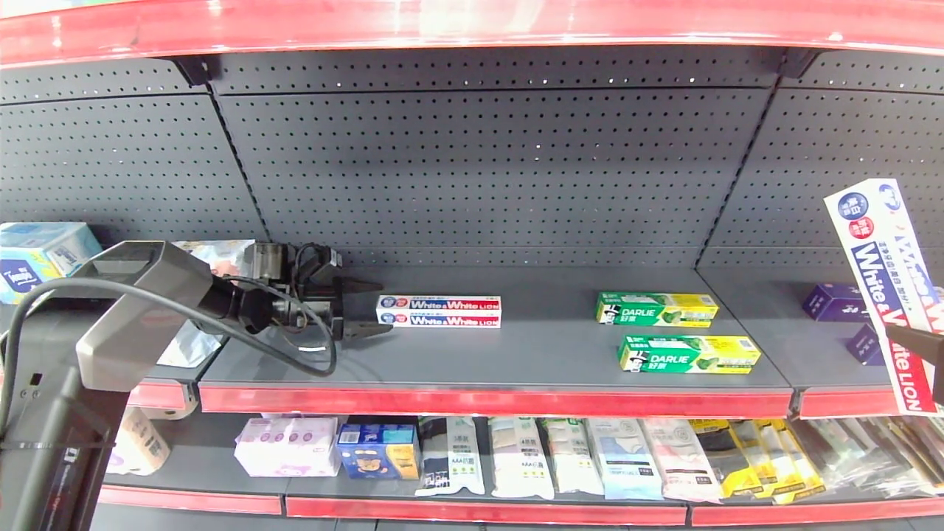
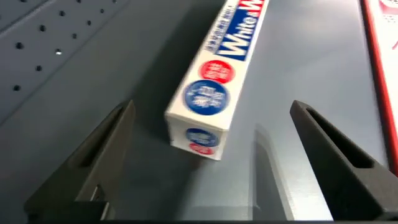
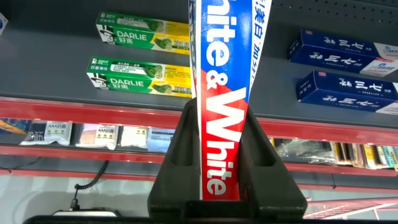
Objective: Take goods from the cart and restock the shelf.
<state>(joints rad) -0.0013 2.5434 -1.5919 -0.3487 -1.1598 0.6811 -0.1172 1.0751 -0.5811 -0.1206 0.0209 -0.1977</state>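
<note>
- Grey metal shelf (image 1: 516, 361) w/ red front lip; perforated back panel (image 1: 479, 169) behind it.
- L gripper (image 1: 382, 307): level over the shelf's left part, pointing along it. Jaws wide apart.
- L wrist view: fingers (image 2: 106, 155) stand on either side of the lying toothpaste box (image 1: 439, 311), at its near end. Gap on both sides, no contact.
- Lying toothpaste box: white w/ red and blue print, flat on the shelf, long side parallel to the front edge, left of centre, nearer the rear than the lip.
- R gripper (image 3: 221, 118): jaws clamped on the lower part of the held toothpaste box (image 1: 881, 287).
- Held toothpaste box: same white type, steeply upright, top leaning left. Off the shelf, in front of the right-hand bay.
- Green boxes, qty 2, flat on the shelf's right part: one toward the rear (image 1: 656, 308), one near the front edge (image 1: 689, 354). Apart from each other and parallel.
- Dark blue boxes (image 1: 833, 302) in the right-hand bay, behind the held toothpaste box.
- Tissue packs (image 1: 44, 254) in the left-hand bay.
- Lower shelf (image 1: 472, 505): a pink pack (image 1: 287, 446), a blue carton (image 1: 377, 450), then a row of flat packets (image 1: 612, 457) running to the right end.
</note>
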